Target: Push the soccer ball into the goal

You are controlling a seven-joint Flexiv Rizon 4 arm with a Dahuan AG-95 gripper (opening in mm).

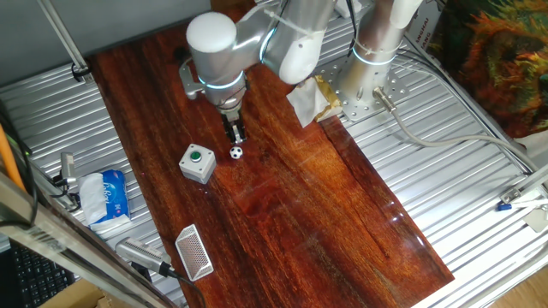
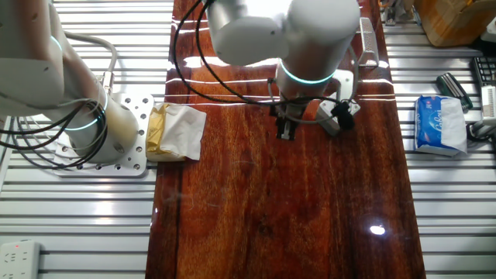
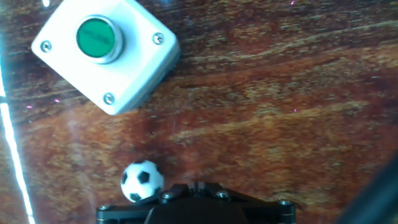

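Closed together, my gripper (image 1: 235, 135) points straight down at frame centre, fingertips just beside the soccer ball (image 1: 235, 153).

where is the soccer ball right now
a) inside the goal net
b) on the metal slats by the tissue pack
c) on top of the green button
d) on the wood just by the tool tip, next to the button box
d: the soccer ball lies on the wooden table right by the tool, with the button box beside it and the goal far off near the table edge.
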